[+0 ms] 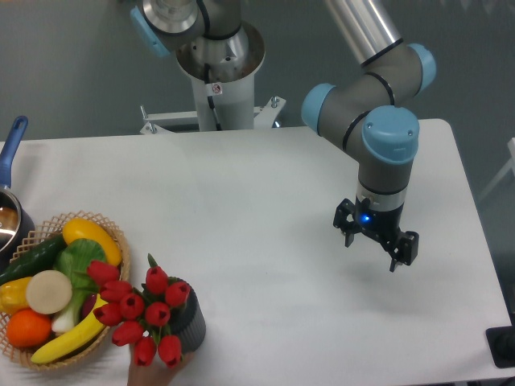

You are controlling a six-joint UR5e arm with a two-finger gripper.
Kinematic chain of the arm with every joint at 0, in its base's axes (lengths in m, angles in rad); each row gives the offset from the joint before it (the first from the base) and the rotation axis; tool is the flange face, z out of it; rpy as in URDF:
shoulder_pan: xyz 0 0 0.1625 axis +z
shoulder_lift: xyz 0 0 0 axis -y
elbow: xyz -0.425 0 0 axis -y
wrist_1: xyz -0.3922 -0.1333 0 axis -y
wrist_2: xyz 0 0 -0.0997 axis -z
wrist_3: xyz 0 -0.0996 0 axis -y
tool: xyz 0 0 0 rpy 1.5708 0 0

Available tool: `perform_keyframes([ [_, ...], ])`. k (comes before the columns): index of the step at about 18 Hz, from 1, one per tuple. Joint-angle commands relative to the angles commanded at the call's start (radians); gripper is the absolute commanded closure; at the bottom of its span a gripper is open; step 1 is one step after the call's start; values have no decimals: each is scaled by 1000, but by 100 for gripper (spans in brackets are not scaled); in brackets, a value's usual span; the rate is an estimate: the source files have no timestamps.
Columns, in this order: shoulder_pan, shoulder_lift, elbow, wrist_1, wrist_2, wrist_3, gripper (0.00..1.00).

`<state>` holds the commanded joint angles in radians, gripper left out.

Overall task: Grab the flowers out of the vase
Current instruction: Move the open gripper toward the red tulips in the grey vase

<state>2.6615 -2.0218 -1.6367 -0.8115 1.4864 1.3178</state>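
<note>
Here the flowers [141, 310] in the vase [191, 322] sit well left of the open claw [376, 239]

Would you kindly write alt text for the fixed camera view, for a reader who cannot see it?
A robot arm's gripper hovers empty over the right of a white table, far from the red tulips in a dark grey vase at front left. Beside the vase sits a wicker basket of fruit and vegetables; a hand touches the vase's base.

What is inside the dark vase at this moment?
Red tulips, the flowers, fill the vase, buds spilling toward the basket. Their stems inside are hidden.
</note>
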Motion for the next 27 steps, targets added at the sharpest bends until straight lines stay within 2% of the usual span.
perform_keyframes([
  [6, 0, 2, 9, 8, -23, -8, 0],
  [8, -5, 6, -3, 20, -122, -26, 0],
  [10, -2, 8, -11, 23, -291, -55, 0],
  [14, -8, 15, -38, 25, -394, -168, 0],
  [16, -11, 28, -41, 25, -489, -199, 0],
  [19, -23, 37, -45, 25, -624, -210, 0],
  [23, -63, 58, -84, 31, -693, -204, 0],
  [27, -83, 52, -98, 34, -941, -199, 0],
])
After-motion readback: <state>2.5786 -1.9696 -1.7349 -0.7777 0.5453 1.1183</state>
